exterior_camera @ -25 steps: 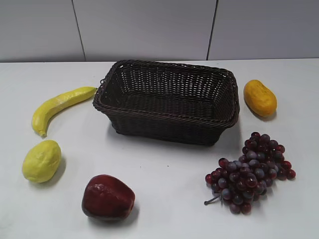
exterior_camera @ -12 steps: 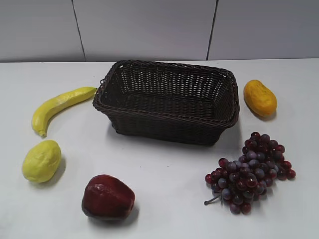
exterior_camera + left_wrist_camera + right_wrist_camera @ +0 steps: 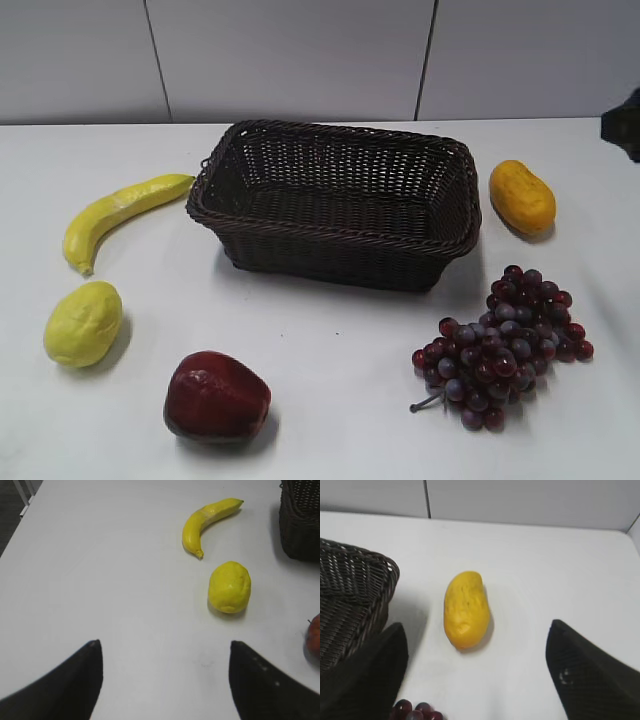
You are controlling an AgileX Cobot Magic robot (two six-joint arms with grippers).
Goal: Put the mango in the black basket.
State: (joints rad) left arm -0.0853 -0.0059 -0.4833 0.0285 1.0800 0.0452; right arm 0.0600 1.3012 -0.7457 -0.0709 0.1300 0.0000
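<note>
Right gripper (image 3: 475, 680) hangs above the table with its two dark fingers spread wide and nothing between them; the mango (image 3: 466, 609) lies on the white table (image 3: 545, 565) just ahead of the gap, roughly centred. Left gripper (image 3: 165, 680) is likewise spread and empty, off over the left part of the table, well away from the work.

From the exterior view the mango (image 3: 521, 197) sits to the right of the black basket (image 3: 335, 205), near its right end wall but apart from it. It looks smooth and plump, with a faintly dimpled skin, so I judge it firm and fairly light, yet rounded enough to squirt out of a shallow pinch. Best hold is probably across the short width at the fattest part of the belly, fingers straddling it, not on the tapering ends.

Grapes (image 3: 500, 345) lie nearer the camera than the mango, with open table between; their top berries just show at the bottom edge of the right wrist view. Nearest obstacle is the basket's flared braided rim, which the fruit must be lifted over. Banana (image 3: 118, 212), lemon-like fruit (image 3: 83, 322) and red apple (image 3: 216, 395) sit on the basket's far side and should not interfere
</note>
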